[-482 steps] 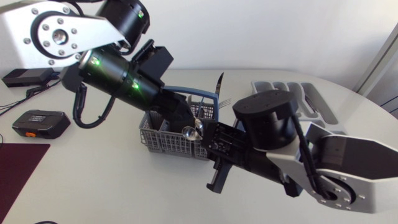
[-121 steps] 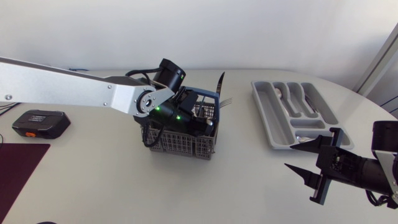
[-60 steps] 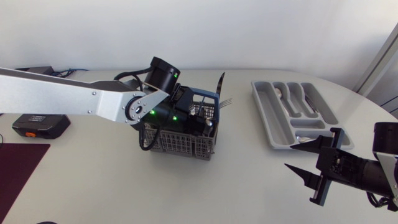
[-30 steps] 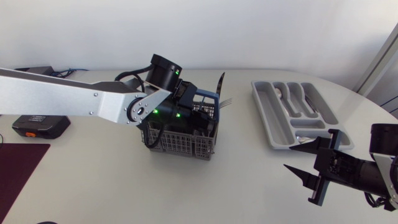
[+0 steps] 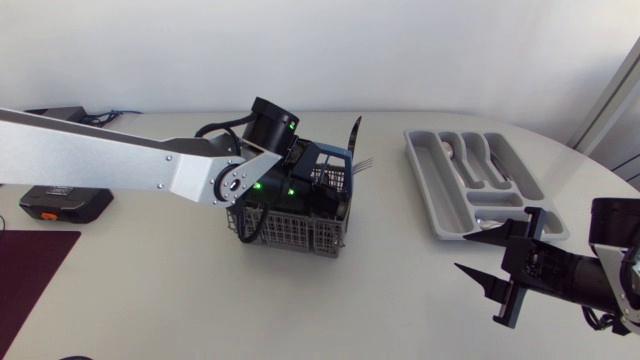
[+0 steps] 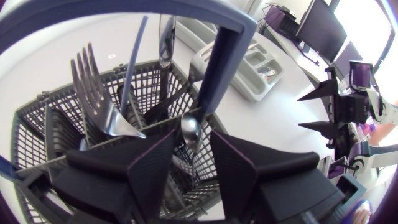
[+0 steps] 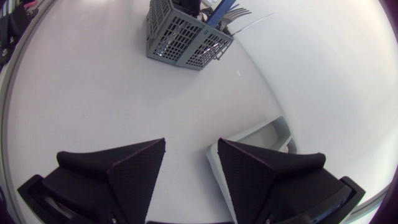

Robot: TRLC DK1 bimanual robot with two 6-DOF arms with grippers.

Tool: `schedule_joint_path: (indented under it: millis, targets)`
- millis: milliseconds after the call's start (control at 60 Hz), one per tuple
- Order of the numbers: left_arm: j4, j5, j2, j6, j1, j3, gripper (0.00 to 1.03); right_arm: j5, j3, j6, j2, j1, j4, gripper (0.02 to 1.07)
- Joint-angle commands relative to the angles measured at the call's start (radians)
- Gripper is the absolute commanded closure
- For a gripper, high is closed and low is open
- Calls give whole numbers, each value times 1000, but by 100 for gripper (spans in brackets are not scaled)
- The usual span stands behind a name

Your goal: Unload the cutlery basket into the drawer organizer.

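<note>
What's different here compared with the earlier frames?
The right arm drew back from over the basket to its own side; the right gripper is open beside the organizer. The left gripper sank into the basket and edged toward the organizer; it is open, a spoon between its fingers. Basket and organizer stayed put.

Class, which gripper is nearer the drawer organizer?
Right. The right gripper hangs just off the organizer's near corner; the left gripper is down in the cutlery basket.
</note>
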Motion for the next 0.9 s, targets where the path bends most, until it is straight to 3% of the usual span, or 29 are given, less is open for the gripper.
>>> schedule_joint_path:
  millis: [0, 167, 583, 883]
  targets:
    - [9, -5, 35, -15, -7, 12, 68, -5, -31, -2, 13, 6, 7, 44]
    - [12, -5, 49, -17, -5, 20, 80, -5, -31, -2, 13, 3, 9, 44]
    - [38, 4, 46, -17, -5, 9, 100, -6, -37, -5, 11, 1, 9, 44]
    - [74, 7, 30, -26, -2, -24, 100, -5, -46, -13, 10, 3, 9, 44]
